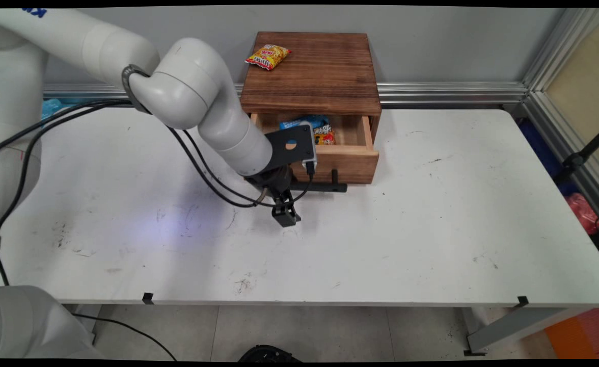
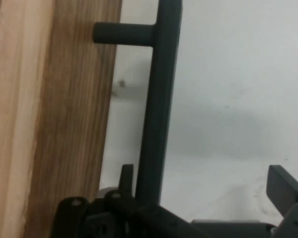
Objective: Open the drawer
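Note:
A dark wooden box (image 1: 312,71) stands at the back of the white table (image 1: 432,229), its drawer (image 1: 353,162) pulled partly out. Inside the drawer lie a blue packet (image 1: 299,123) and an orange-red packet (image 1: 325,135). A yellow snack packet (image 1: 267,56) rests on the box's top. My gripper (image 1: 282,201) is low at the left end of the drawer's black bar handle (image 1: 325,187). In the hand view the gripper (image 2: 204,177) is open, and the handle (image 2: 159,99) runs between the fingers, close to the left one, beside the drawer front (image 2: 64,124). Nothing is held.
Black cables (image 1: 208,178) hang from the arm over the table's left middle. A metal rail (image 1: 447,93) runs along the wall behind the box. A blue bag (image 1: 50,108) lies at the back left, and red stuff (image 1: 582,211) sits off the table's right edge.

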